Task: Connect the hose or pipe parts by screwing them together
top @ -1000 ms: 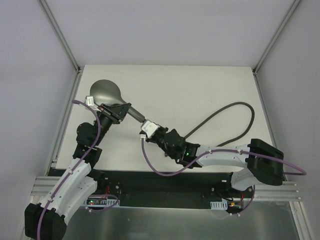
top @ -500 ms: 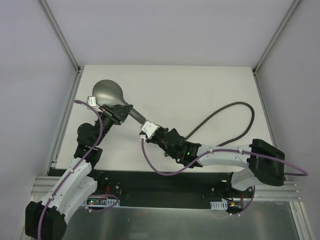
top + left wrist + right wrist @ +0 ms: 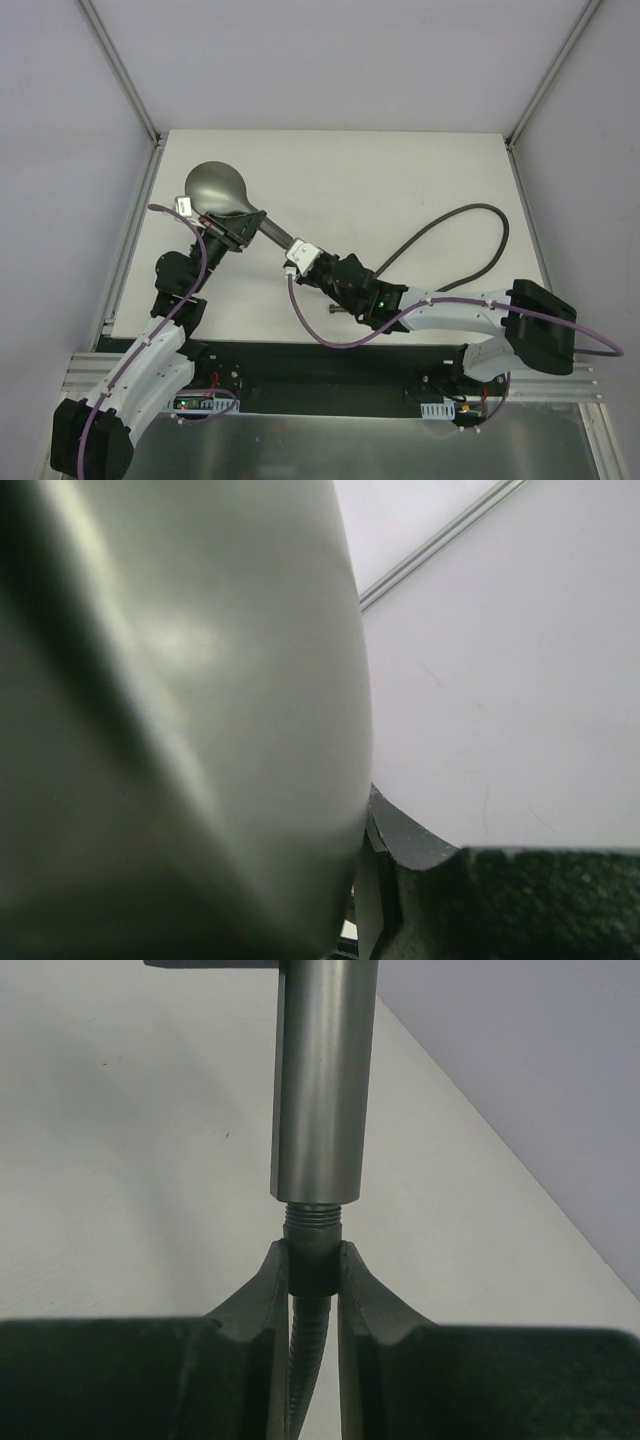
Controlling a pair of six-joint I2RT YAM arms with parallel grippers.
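The grey shower head (image 3: 215, 187) is held up over the table's far left, its tapered handle (image 3: 272, 231) pointing right and toward me. My left gripper (image 3: 232, 228) is shut on the handle near the head. In the left wrist view the shower head (image 3: 180, 730) fills the left side and one dark finger (image 3: 520, 900) shows at the lower right. My right gripper (image 3: 312, 1265) is shut on the hose's dark end fitting (image 3: 312, 1260). The fitting's thread (image 3: 312, 1216) sits partly inside the handle's end (image 3: 320, 1080), with several turns showing. The dark-grey hose (image 3: 470, 212) loops away over the right of the table.
Aluminium frame rails run along the table's left edge (image 3: 130, 250) and right edge (image 3: 535, 230), with walls behind them. The hose loop (image 3: 503, 240) lies between my right arm (image 3: 450, 312) and the right rail. Purple cables hang along both arms.
My right wrist has turned with the fitting in its grip, and that arm's elbow has shifted slightly right. The shower head and my left gripper have edged slightly right.
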